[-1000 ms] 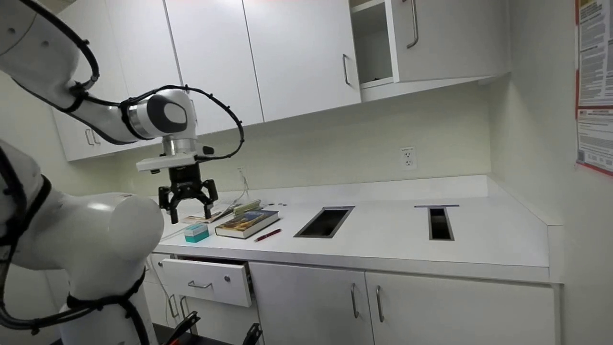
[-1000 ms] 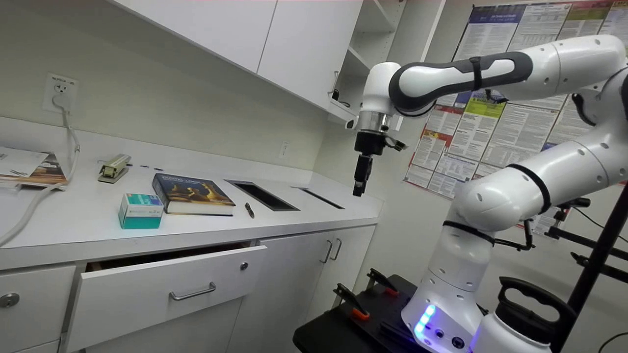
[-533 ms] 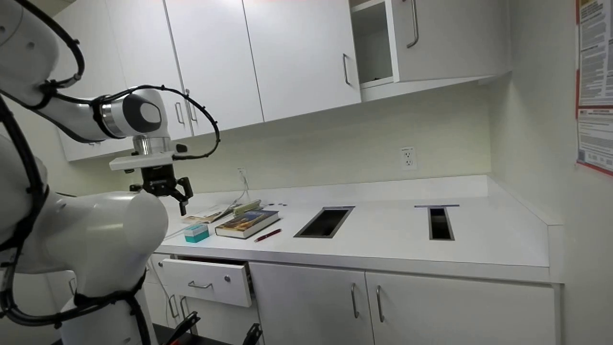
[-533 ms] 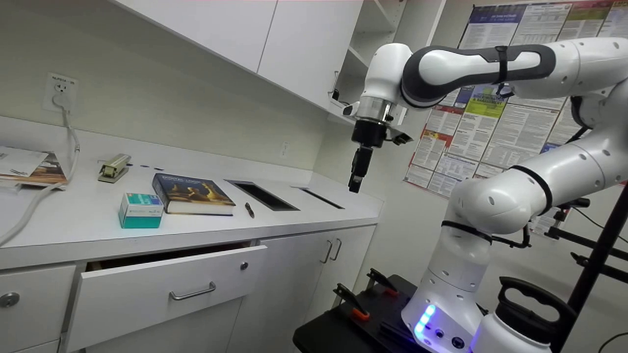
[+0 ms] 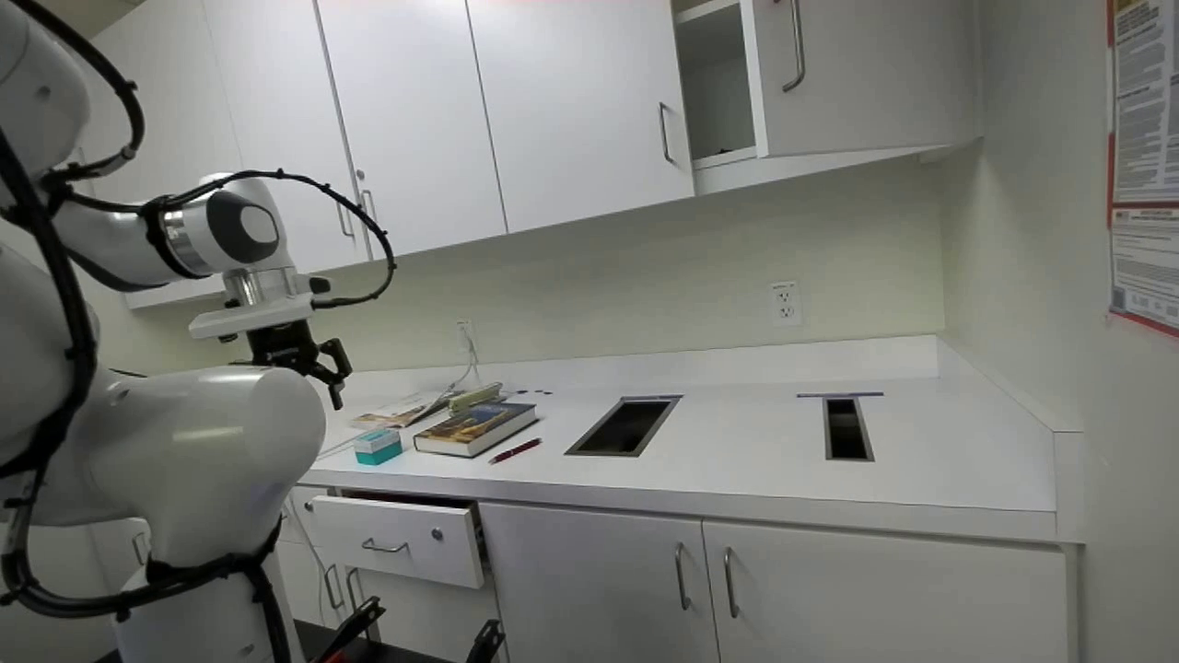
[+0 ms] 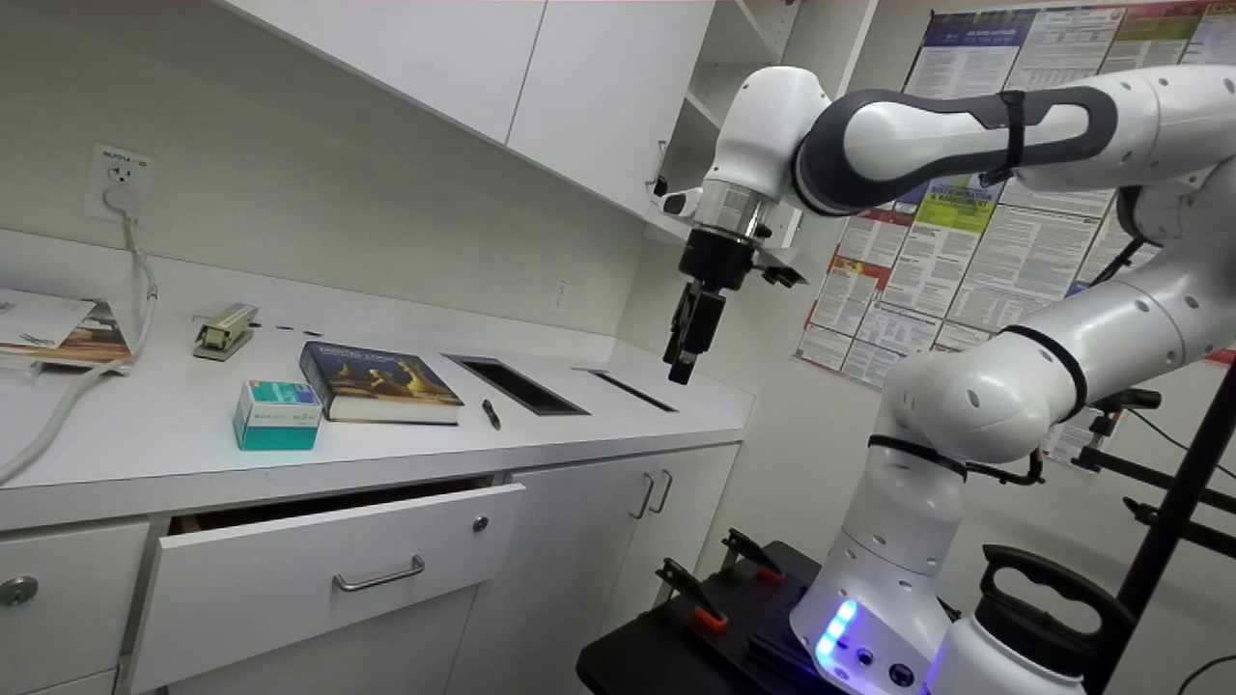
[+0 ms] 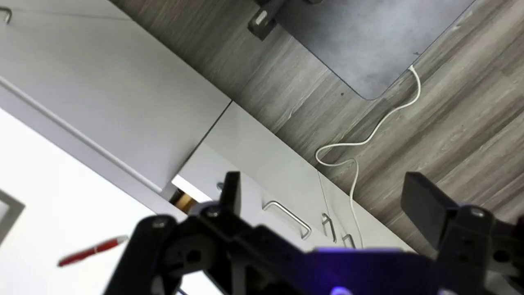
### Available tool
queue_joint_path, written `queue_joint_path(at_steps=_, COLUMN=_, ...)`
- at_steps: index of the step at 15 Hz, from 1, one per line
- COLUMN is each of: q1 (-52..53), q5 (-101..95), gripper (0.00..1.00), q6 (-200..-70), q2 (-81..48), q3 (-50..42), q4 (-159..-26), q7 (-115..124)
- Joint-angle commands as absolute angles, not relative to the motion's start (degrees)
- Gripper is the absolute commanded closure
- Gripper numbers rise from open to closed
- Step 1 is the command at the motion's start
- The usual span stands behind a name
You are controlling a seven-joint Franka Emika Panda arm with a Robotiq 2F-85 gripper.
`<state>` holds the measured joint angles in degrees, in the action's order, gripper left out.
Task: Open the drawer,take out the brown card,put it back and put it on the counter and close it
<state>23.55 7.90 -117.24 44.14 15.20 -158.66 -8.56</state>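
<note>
Below the gripper [image 7: 324, 194], well apart from its wide-spread, empty fingers, the partly pulled-out drawer [image 6: 294, 591].

Near the front edge of our long white table [image 5: 737, 465], which has two dark cutouts [image 5: 626, 428] toward its right end, we find a teal-and-white box [image 6: 278, 417], a thick book [image 6: 381, 383] just beside it, and a red pen [image 5: 516, 452] between the book and the cutouts. Nearer the back edge is a stapler [image 6: 224, 332], and toward the left end lie papers [image 6: 43, 320] and a white cord [image 6: 71, 402].
</note>
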Motion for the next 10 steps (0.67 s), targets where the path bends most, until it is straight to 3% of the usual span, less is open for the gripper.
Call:
queue_joint_path(at_steps=1, q1=27.2, q5=4.7, gripper=0.0, q6=-125.1, q2=37.0, q3=25.3, q4=-156.5, q7=-3.7)
queue_joint_path(at_steps=4, q1=25.8, q5=-2.9, gripper=0.0, q6=-133.5, q2=30.6, q3=35.0, q4=-156.2, q7=4.1)
queue_joint_path(at_steps=10, q1=12.5, q5=-23.3, gripper=0.0, q6=-144.3, q2=16.6, q3=53.4, q4=-153.6, q7=23.3)
